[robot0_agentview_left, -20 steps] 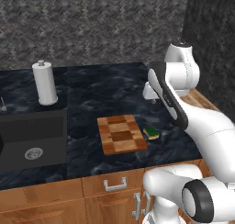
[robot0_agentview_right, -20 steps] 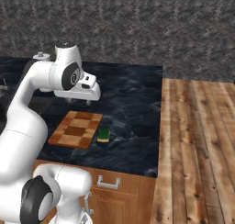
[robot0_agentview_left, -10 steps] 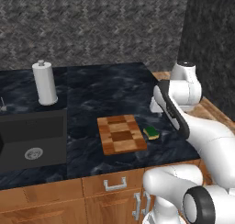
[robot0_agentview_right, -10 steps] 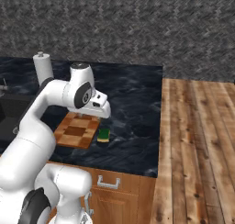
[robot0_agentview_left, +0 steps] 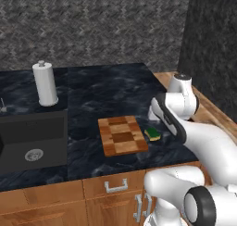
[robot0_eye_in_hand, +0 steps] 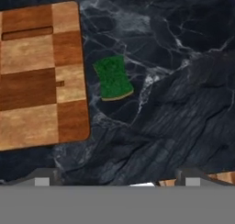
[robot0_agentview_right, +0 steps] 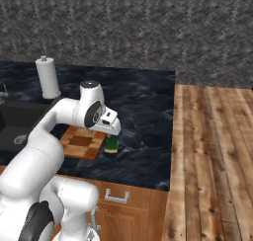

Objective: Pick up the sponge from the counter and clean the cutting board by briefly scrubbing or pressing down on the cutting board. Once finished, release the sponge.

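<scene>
The sponge (robot0_agentview_left: 152, 134) (robot0_agentview_right: 111, 145) (robot0_eye_in_hand: 113, 77), green on top with a yellow edge, lies on the dark marbled counter (robot0_agentview_left: 106, 91) (robot0_agentview_right: 143, 111) just right of the checkered wooden cutting board (robot0_agentview_left: 121, 135) (robot0_agentview_right: 81, 142) (robot0_eye_in_hand: 41, 76), with a narrow gap between them. My gripper (robot0_agentview_right: 112, 133) (robot0_eye_in_hand: 117, 181) hangs open a short way above the sponge, pointing down at the counter. Nothing is between its fingers. In the hand view the sponge sits above and slightly left of the midpoint between the tips.
A paper towel roll (robot0_agentview_left: 45, 84) (robot0_agentview_right: 48, 78) stands at the back left of the counter. A black sink (robot0_agentview_left: 32, 141) (robot0_agentview_right: 15, 126) is recessed left of the board. The counter ends at the right over a wooden floor (robot0_agentview_right: 212, 161).
The arm has lowered and swung the hand from above the counter's back right down over the sponge. The jaws have widened a little. Sponge and board have not moved.
</scene>
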{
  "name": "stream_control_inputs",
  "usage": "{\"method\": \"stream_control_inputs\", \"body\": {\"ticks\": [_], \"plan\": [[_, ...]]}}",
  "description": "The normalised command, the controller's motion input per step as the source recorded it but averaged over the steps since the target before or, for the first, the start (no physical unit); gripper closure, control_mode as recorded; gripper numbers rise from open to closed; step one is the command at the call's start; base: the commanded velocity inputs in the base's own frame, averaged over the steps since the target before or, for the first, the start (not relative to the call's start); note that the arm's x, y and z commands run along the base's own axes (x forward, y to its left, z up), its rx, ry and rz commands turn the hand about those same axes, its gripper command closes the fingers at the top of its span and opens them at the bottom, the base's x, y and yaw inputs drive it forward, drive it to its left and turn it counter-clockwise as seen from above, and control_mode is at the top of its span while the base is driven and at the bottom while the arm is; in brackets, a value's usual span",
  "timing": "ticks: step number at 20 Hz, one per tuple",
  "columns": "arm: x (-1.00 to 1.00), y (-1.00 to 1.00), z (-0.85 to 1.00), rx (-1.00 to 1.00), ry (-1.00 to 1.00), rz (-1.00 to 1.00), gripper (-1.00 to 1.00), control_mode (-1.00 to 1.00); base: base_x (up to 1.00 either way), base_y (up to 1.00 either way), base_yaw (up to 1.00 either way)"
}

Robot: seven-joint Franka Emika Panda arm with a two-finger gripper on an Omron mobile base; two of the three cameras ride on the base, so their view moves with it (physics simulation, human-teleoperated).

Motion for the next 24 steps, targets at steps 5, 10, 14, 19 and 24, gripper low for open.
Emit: {"method": "stream_control_inputs", "body": {"ticks": [5,10,14,19,24], "plan": [[0.34,0.00,-0.42,-0.02,0.13,0.00,-1.00,-1.00,0.00,0.00,0.00],[0.21,0.00,-0.39,-0.07,0.16,0.00,-1.00,-1.00,0.00,0.00,0.00],[0.10,0.00,-0.26,0.00,0.06,0.00,-1.00,-1.00,0.00,0.00,0.00],[0.14,0.00,-0.20,0.00,0.01,0.00,-1.00,-1.00,0.00,0.00,0.00],[0.21,0.00,-0.26,0.00,0.02,0.00,-1.00,-1.00,0.00,0.00,0.00]]}}
